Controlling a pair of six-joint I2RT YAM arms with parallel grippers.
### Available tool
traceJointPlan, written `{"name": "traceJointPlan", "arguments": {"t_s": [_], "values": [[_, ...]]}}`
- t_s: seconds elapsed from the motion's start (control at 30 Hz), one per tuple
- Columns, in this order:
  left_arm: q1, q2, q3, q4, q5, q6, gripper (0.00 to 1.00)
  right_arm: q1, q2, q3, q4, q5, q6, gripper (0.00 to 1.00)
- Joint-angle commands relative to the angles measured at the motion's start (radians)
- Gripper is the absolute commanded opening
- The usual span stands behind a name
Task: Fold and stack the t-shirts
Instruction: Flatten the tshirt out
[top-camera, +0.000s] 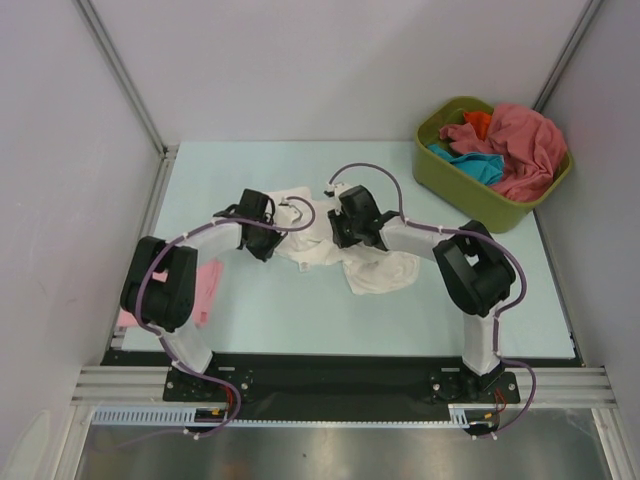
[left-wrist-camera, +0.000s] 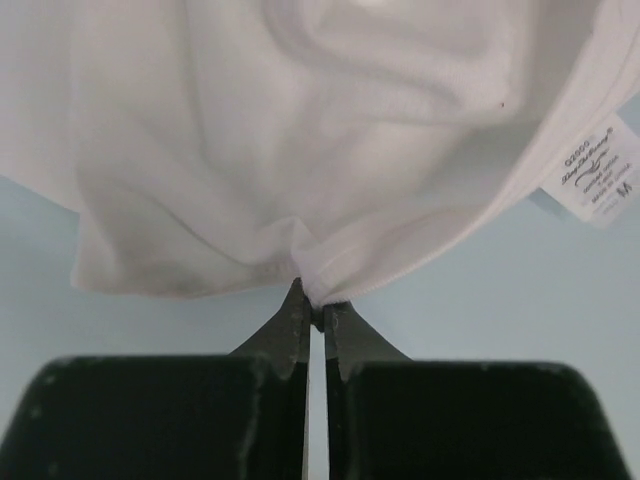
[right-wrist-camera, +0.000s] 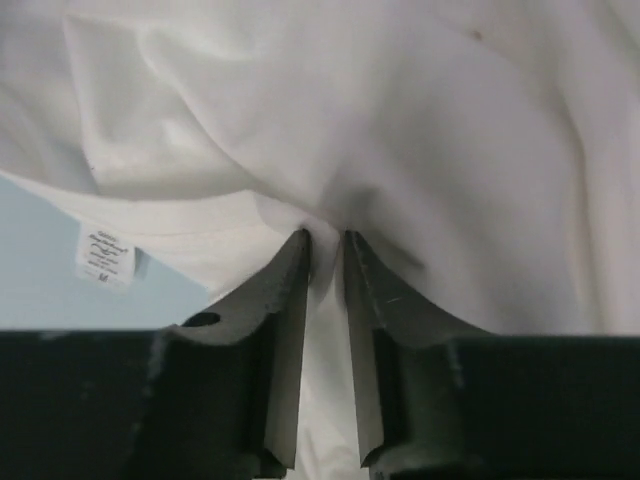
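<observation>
White t-shirt (top-camera: 378, 272) lies crumpled mid-surface, under and between both arms. Left end effector (left-wrist-camera: 315, 310) is clenched on a bunched fold at the shirt's left side. Right end effector (right-wrist-camera: 325, 245) grips cloth nearer the shirt's middle, with fabric drawn down between its fingers. Pink t-shirt (top-camera: 208, 288) lies by the left edge. Rose-red t-shirt (top-camera: 522, 148) and teal t-shirt (top-camera: 470, 165) are heaped in the olive tub (top-camera: 452, 185) at the far right corner.
</observation>
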Motion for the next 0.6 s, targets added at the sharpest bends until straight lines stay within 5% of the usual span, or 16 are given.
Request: {"name": "traceJointPlan", "arguments": {"t_s": [0.0, 0.07, 0.37, 0.57], "values": [[0.020, -0.014, 0.070, -0.009, 0.036, -0.040, 0.00, 0.007, 0.008, 0.060, -0.013, -0.002, -0.027, 0.15], [0.052, -0.026, 0.116, -0.032, 0.036, -0.060, 0.00, 0.007, -0.021, 0.086, -0.047, -0.036, -0.028, 0.00], [0.282, -0.196, 0.438, -0.228, 0.036, -0.107, 0.00, 0.139, -0.233, 0.373, -0.276, -0.261, -0.110, 0.00], [0.435, -0.264, 0.745, -0.398, -0.001, -0.086, 0.00, 0.218, -0.336, 0.491, -0.123, -0.398, 0.037, 0.00]]}}
